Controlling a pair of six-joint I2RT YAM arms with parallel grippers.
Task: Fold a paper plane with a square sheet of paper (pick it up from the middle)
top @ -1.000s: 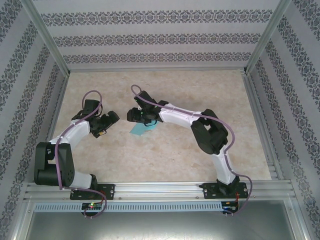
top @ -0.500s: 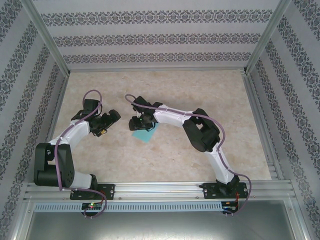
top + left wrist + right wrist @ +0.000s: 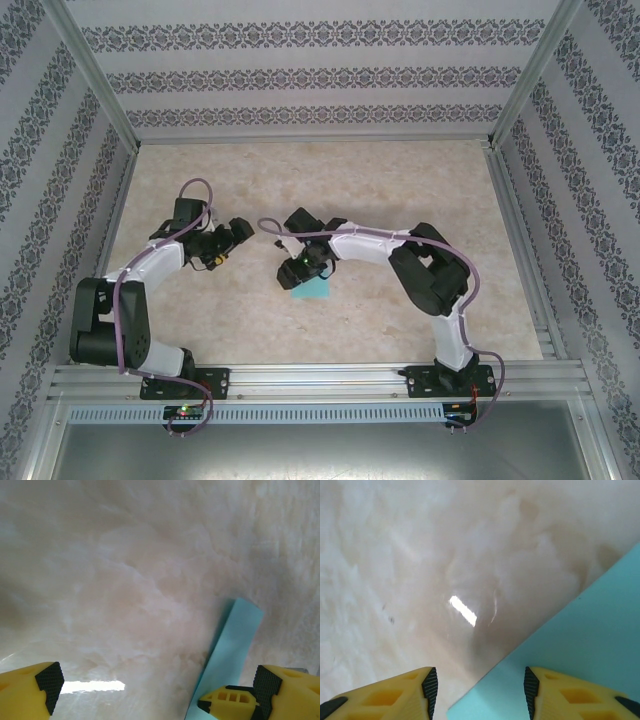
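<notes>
**Two spread end effectors, one teal sheet not gripped**

The square sheet of thin teal paper (image 3: 314, 291) lies on the pale marbled desk (image 3: 420, 190), a little left of and below the centre of the top view. It already looks folded in half, so the plane looks begun.

The right end effector (image 3: 301, 277) hangs over the sheet's upper-left part, its arm curving in from the right of the frame. It is probably placed there to get at the paper's middle, as the task asks. In the right wrist view the two yellow fingers (image 3: 385, 695) stand wide apart at the bottom edge. The sheet (image 3: 585, 650) fills the lower right, and its straight edge runs diagonally up from between them. The fingers pinch nothing. Whether the right-hand finger touches the paper beneath it cannot be told.

The left end effector (image 3: 234, 237) sits near the sheet, to its upper left, likely waiting to steady or crease it. In the left wrist view its fingers (image 3: 50, 680) are also spread wide and hold nothing. The paper (image 3: 232, 645) shows as a slim teal strip at lower right, just beside the right-hand finger.
</notes>
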